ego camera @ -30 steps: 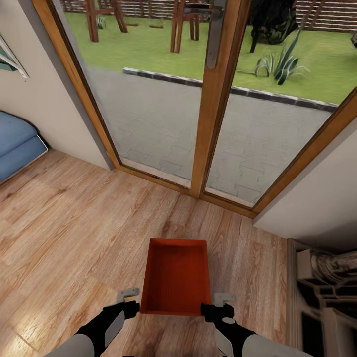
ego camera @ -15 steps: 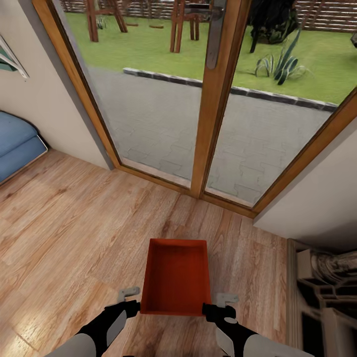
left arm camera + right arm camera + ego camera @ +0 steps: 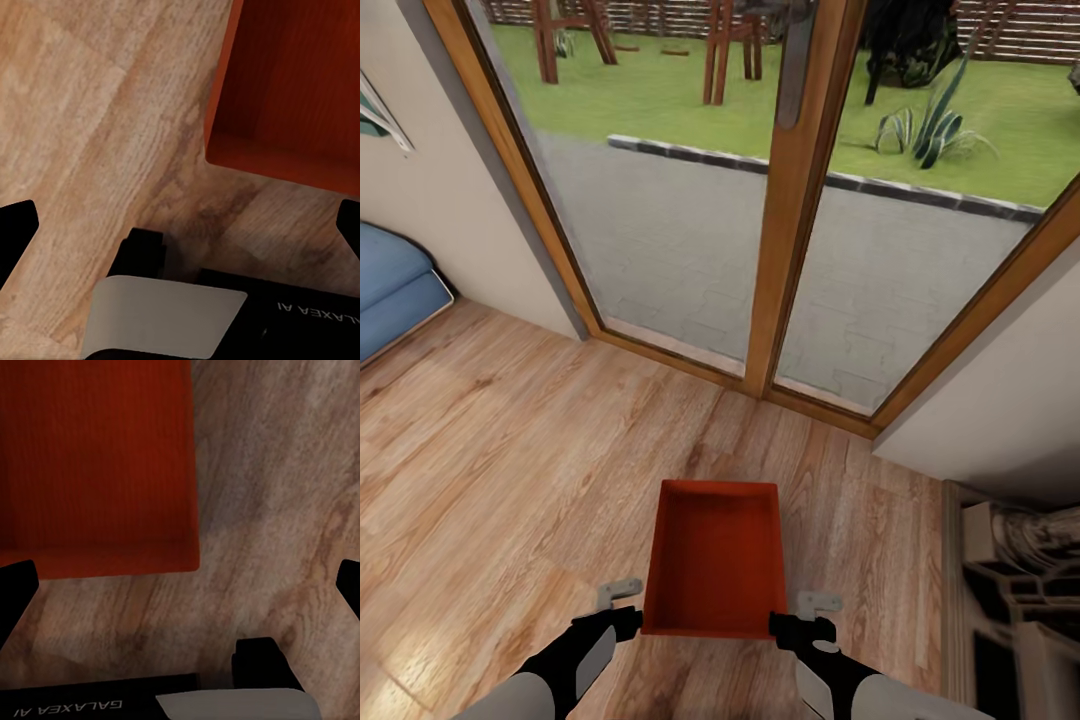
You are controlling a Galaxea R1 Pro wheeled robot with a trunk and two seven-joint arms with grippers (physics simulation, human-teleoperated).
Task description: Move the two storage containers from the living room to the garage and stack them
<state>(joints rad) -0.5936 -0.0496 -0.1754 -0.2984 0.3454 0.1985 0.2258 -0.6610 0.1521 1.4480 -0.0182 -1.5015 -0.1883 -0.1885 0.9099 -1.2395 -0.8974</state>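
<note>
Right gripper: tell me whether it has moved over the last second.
Yes. The right gripper slid slightly to the right, outward from the storage container.

One piece of lettering to call, and it reads "GALAXEA AI", white on the black body of the left arm's gripper mount (image 3: 300,319), seen upside down in the left wrist view with its first letters cut off at the picture's edge; the same "GALAXEA AI" sits whole, again inverted, on the right arm's black mount (image 3: 75,706) in the right wrist view. Nothing else in the pictures carries readable text.
</note>
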